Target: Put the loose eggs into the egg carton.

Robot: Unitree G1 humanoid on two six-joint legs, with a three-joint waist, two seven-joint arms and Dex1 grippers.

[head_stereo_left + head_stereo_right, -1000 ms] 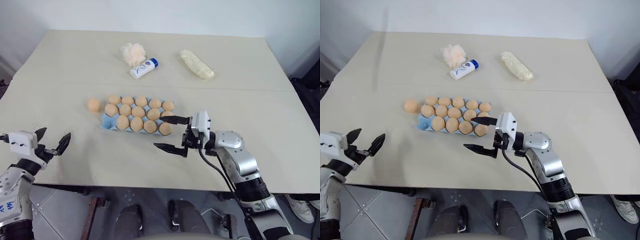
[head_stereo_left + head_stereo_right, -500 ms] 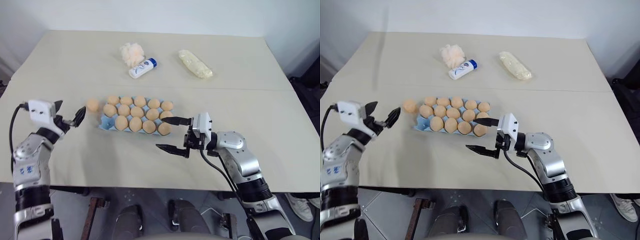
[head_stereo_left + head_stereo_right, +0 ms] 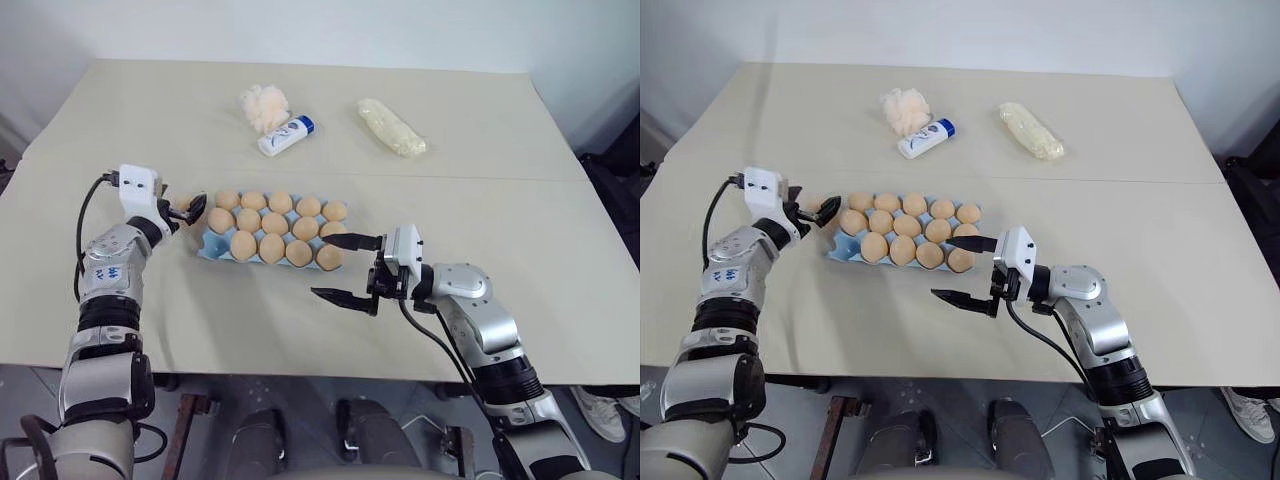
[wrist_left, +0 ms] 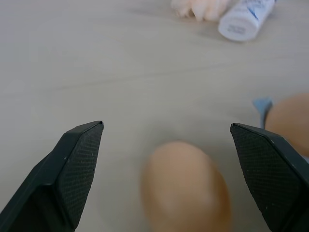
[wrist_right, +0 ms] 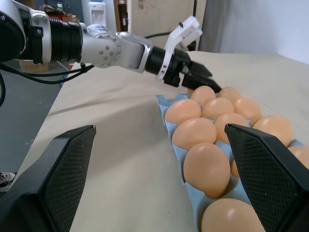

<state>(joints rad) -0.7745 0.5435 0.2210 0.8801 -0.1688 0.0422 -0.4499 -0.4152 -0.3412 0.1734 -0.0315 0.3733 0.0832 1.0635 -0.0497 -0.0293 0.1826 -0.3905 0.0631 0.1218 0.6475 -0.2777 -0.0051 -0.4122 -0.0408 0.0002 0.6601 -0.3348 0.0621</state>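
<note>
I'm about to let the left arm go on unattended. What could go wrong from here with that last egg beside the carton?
The loose egg lies on bare table between the open left gripper fingers, so an off-centre close may roll it away. It sits close to the egg carton, so a finger could knock the carton. The carton looks nearly full, so setting it down may bump a seated egg. The open right gripper hangs near the carton's other end.

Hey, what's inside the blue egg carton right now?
The egg carton holds tan eggs in three rows, fourteen visible. The near corner cup on the left gripper's side is free. One loose egg lies on the table between those open fingers.
</note>
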